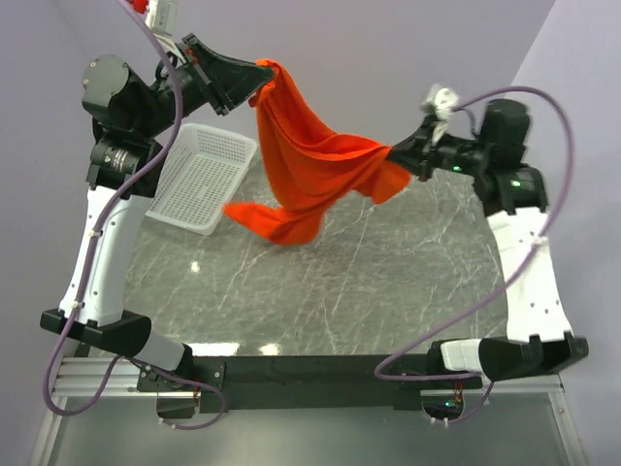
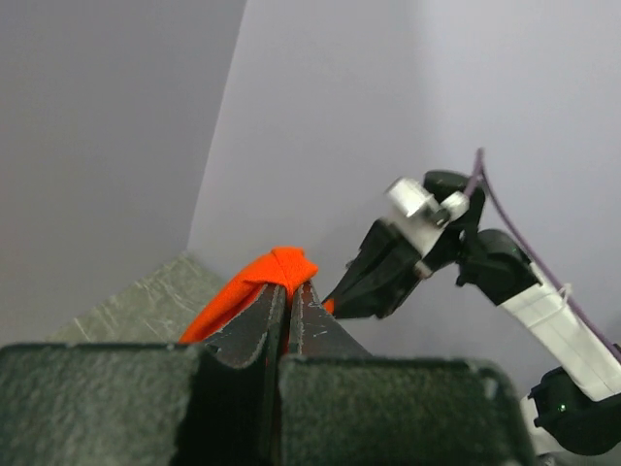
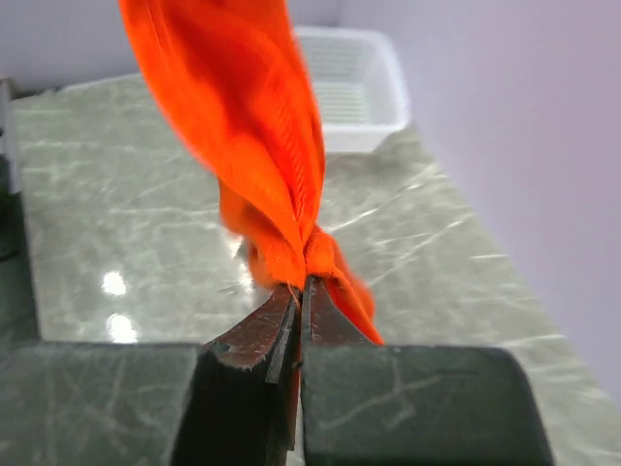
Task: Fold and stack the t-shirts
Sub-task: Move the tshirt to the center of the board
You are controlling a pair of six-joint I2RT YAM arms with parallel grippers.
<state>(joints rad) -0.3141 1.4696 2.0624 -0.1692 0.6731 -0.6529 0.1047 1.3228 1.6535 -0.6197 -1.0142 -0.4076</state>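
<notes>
Above the glossy grey veined worktop [image 1: 388,282], the left gripper [image 1: 262,73] is clamped on one bunched corner of the soft, plain orange-red cloth t-shirt [image 1: 310,160]. The right gripper [image 1: 395,155] pinches another. The cloth sags in folds between them, near the white plastic mesh basket [image 1: 199,180].
</notes>
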